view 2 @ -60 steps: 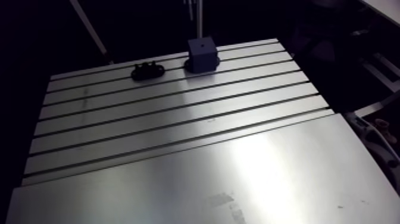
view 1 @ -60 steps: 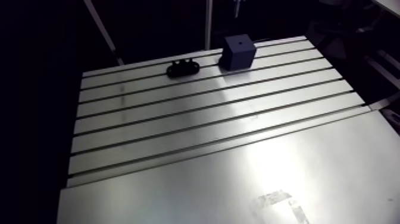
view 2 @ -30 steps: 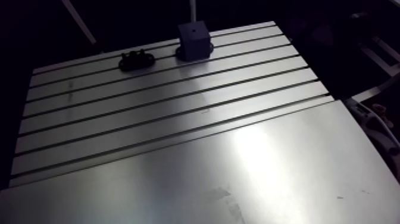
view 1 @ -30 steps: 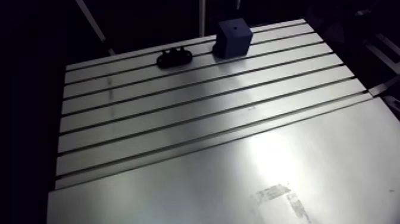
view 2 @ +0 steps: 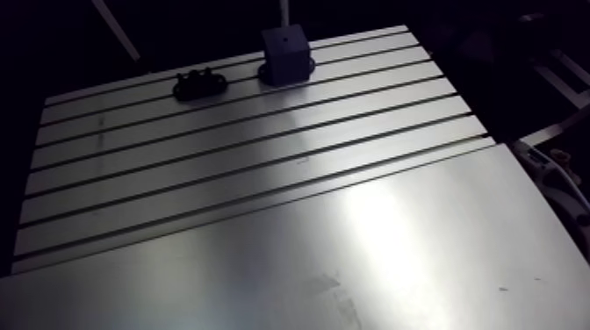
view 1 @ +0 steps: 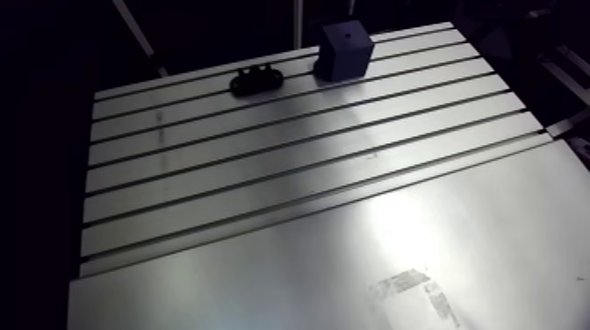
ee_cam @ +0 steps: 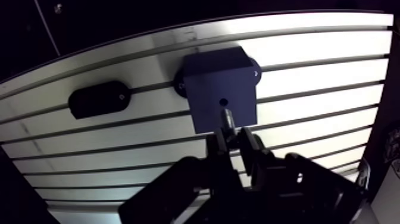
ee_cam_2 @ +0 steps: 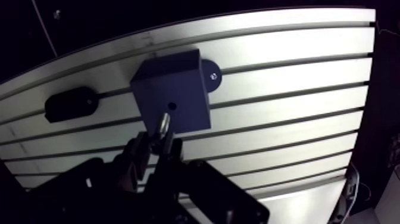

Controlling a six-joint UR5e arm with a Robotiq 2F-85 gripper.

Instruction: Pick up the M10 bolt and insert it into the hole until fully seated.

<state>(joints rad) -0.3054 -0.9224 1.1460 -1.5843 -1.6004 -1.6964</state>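
Fingertips of the gripper stand only a narrow gap apart in the wrist view, pinched on the M10 bolt. Its bright shank sticks out ahead of them, over the top face of the dark blue block. The bolt's tip lies just short of the small round hole in that face. Whether the tip touches the block cannot be told. A round black foot shows from under the block on each side, left and right.

In the arm view the tabletop's near part is a smooth metal sheet with a scuffed patch toward its near right corner. Beyond it lies the slotted aluminium table, its grooves running from side to side.

The block stands close to the tabletop's far edge, toward the far right corner. A low black holder lies by the same far edge, nearer its middle and apart from the block. The wrist view shows it as a dark oval well off to one side of the gripper.
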